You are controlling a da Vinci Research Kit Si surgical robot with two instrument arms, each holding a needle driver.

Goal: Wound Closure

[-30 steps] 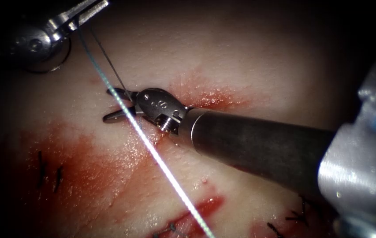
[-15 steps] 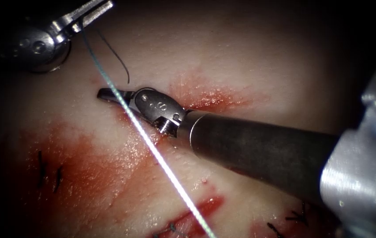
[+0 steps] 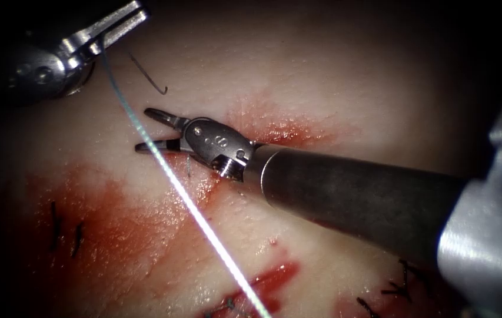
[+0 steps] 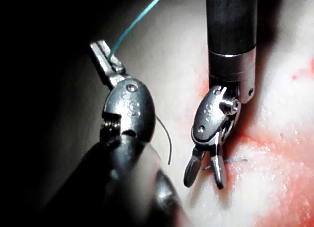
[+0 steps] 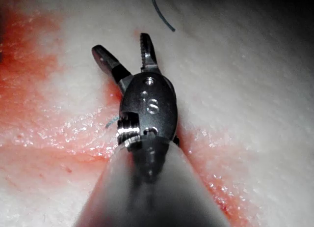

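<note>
Now the left arm's silver needle driver (image 3: 118,22), at eleven o'clock in the endoscope view, has its two slim jaws closed on the pale blue-green suture thread (image 3: 186,200), which runs taut from those jaws toward five o'clock, across the glistening pale pork tissue (image 3: 333,76), and passes over the red slit of the cut (image 3: 262,285) near six o'clock and out of view at the bottom edge. The right arm's steel needle driver (image 3: 153,131), on its long dark shaft entering from three o'clock, has its jaws parted in a narrow V around the centre of the view, one above and one below, gripping nothing; its lower jaw lies just beside the taut thread. A short dark cut end of thread (image 3: 148,75), curled at its tip, lies on the tissue between the two tools, toward twelve o'clock of the right tool's jaws. Red fluid (image 3: 115,229) stains the tissue toward eight o'clock of the right tool. Where the needle sits cannot be told.
</note>
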